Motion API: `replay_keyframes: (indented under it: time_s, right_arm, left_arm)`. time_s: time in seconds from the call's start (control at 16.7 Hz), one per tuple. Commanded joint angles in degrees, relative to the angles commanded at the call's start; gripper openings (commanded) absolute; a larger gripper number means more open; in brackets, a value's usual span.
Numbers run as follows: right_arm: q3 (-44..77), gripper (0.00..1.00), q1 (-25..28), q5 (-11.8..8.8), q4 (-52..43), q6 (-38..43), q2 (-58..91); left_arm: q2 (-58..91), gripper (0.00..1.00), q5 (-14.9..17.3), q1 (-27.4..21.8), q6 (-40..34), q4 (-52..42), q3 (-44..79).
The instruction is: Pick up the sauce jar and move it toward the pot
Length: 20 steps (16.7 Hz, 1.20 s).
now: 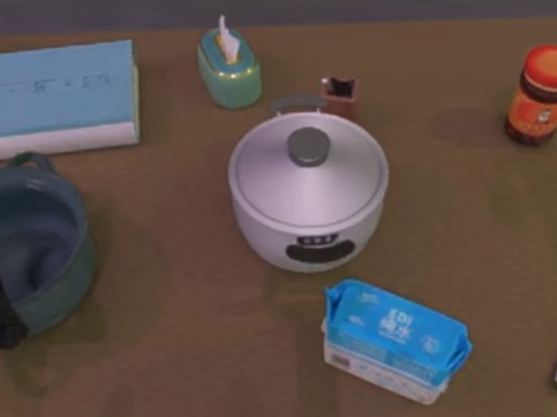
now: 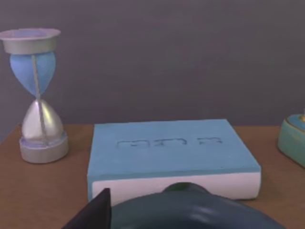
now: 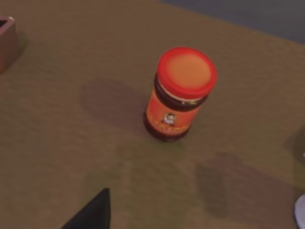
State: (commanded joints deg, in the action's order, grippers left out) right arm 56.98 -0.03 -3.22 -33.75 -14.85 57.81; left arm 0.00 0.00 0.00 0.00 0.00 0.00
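The small round sauce jar with a red-orange cap and orange label [image 1: 536, 95] stands upright at the upper right of the top view, well apart from the large silver-white pot with a domed lid and grey knob [image 1: 308, 189] at centre. Nothing touches the jar [image 3: 179, 93] in the right wrist view. Neither gripper shows clearly enough: I cannot tell how either gripper's fingers stand. A dark teal-blue basin [image 1: 34, 244] sits at left.
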Motion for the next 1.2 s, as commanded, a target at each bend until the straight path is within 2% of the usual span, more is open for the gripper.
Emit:
replay_keyframes:
  time_s: [0.72, 0.96, 1.2]
  right_arm:
    - [69.2, 1.00, -1.1, -2.6, -38.0, -18.9, 67.4]
    - [86.1, 1.00, -1.3, -3.2, -46.3, -23.5, 82.9]
    - [95.9, 1.00, -1.4, -3.6, -50.8, -26.1, 91.5]
  left_arm:
    - [0.0, 1.00, 0.0, 0.0, 0.0, 0.0, 0.0]
    - [0.0, 1.00, 0.0, 0.0, 0.0, 0.0, 0.0]
    - [0.0, 1.00, 0.0, 0.0, 0.0, 0.0, 0.0]
